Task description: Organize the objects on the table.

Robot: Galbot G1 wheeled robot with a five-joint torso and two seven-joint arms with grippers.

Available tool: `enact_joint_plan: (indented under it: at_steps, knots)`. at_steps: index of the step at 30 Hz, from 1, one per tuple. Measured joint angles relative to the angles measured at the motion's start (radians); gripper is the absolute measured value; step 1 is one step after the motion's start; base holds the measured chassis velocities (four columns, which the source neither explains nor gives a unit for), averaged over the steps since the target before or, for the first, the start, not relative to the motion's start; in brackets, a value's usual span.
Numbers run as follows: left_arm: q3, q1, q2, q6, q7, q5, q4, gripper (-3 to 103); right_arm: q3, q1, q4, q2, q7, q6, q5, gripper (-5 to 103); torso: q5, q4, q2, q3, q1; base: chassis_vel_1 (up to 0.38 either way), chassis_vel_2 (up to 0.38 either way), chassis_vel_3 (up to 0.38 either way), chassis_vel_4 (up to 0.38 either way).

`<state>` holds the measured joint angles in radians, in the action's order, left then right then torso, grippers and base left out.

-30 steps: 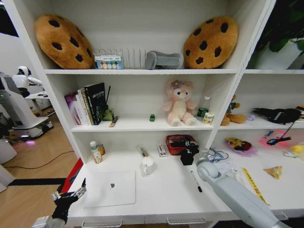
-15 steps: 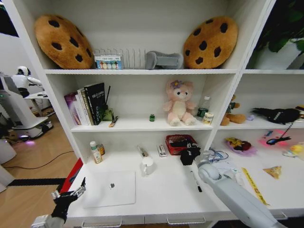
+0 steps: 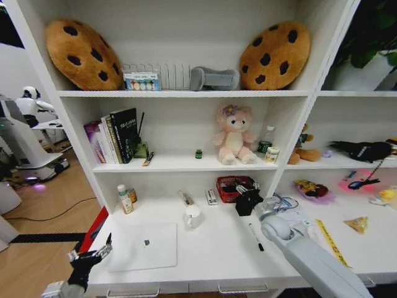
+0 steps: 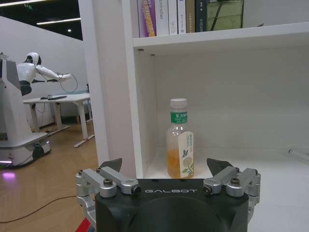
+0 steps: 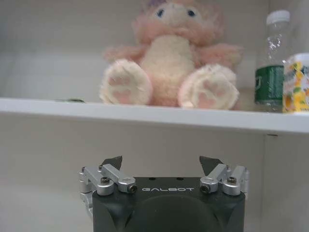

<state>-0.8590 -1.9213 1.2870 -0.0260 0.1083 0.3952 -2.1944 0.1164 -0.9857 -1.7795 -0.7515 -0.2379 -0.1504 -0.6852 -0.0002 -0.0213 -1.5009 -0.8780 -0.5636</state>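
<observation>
On the white table [image 3: 214, 251] a silver laptop [image 3: 144, 245] lies shut at the front left. A slim marker pen [image 3: 255, 236] lies right of centre, and another pen [image 3: 185, 197] lies near the back wall. One shelf up, a small green-lidded jar [image 3: 198, 153] stands left of the pink bear. My right gripper [image 3: 247, 200] hovers open and empty over the table by the red basket. In the right wrist view this gripper [image 5: 161, 162] faces the shelf edge below the bear. My left gripper [image 3: 93, 253] hangs open off the table's front left corner; the left wrist view has it [image 4: 166, 166] facing a bottle.
A white mug [image 3: 193, 216] stands mid-table, a red basket [image 3: 234, 188] behind the right gripper. A juice bottle [image 4: 179, 140] stands at the back left. The pink plush bear [image 5: 171, 53] and a water bottle [image 5: 270, 58] sit on the shelf above. Books [image 3: 118, 135] fill the shelf's left.
The right gripper has risen by the red basket and its forearm has shifted a little to the right. The left arm has not moved.
</observation>
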Motion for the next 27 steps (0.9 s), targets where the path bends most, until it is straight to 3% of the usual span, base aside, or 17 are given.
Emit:
enact_joint_plan:
  at_steps: [6, 7, 13, 16, 17, 19, 23, 26, 27]
  knots:
    - [0.0, 0.0, 0.0, 0.0, 0.0, 0.0, 0.0, 99, 0.003, -0.006, -0.007, 0.002, 0.0, 0.002, -0.002, 95, -0.0001, 0.0001, 0.0, 0.0, 0.0, 0.0, 0.0, 0.0, 0.0]
    - [0.0, 0.0, 0.0, 0.0, 0.0, 0.0, 0.0, 99, 0.011, -0.022, -0.032, 0.006, 0.001, 0.007, -0.005, 100, -0.0003, 0.0001, 0.0, 0.0, 0.0, 0.0, 0.0, 0.0, 0.0]
    - [0.002, 0.001, 0.0, 0.003, 0.0, -0.005, 0.003, 99, 0.039, -0.109, -0.121, 0.012, -0.017, 0.038, -0.009, 100, 0.0, 0.0001, 0.0, 0.0, 0.0, 0.0, 0.0, 0.0, 0.0]
    - [0.004, 0.0, 0.004, 0.006, 0.0, -0.007, -0.001, 99, 0.081, -0.302, -0.241, 0.004, -0.112, 0.128, -0.043, 100, 0.0003, 0.0001, 0.0, 0.0, 0.0, 0.0, 0.0, 0.0, 0.0]
    - [0.004, 0.0, 0.004, 0.006, 0.0, -0.007, -0.001, 99, 0.081, -0.302, -0.241, 0.004, -0.112, 0.128, -0.043, 100, 0.0003, 0.0001, 0.0, 0.0, 0.0, 0.0, 0.0, 0.0, 0.0]
    - [0.002, -0.002, 0.01, 0.016, -0.003, -0.011, 0.0, 99, 0.164, -0.46, -0.28, -0.009, -0.182, 0.225, -0.085, 100, 0.0005, 0.0, 0.0, 0.0, 0.0, 0.0, 0.0, 0.0, 0.0]
    - [0.006, 0.003, 0.015, 0.016, -0.005, -0.012, 0.0, 99, 0.268, -0.556, -0.191, -0.007, -0.14, 0.265, -0.092, 100, 0.0003, -0.0005, 0.0, 0.0, 0.0, 0.0, 0.0, 0.0, 0.0]
    - [0.006, 0.004, 0.015, 0.016, -0.006, -0.012, 0.002, 99, 0.282, -0.555, -0.134, -0.002, -0.11, 0.265, -0.123, 100, 0.0002, -0.0001, 0.0, 0.0, 0.0, 0.0, 0.0, 0.0, 0.0]
    - [0.006, 0.004, 0.016, 0.016, -0.006, -0.012, 0.003, 99, 0.281, -0.541, -0.089, 0.004, -0.057, 0.265, -0.144, 100, 0.0005, 0.0, 0.0, 0.0, 0.0, 0.0, 0.0, 0.0, 0.0]
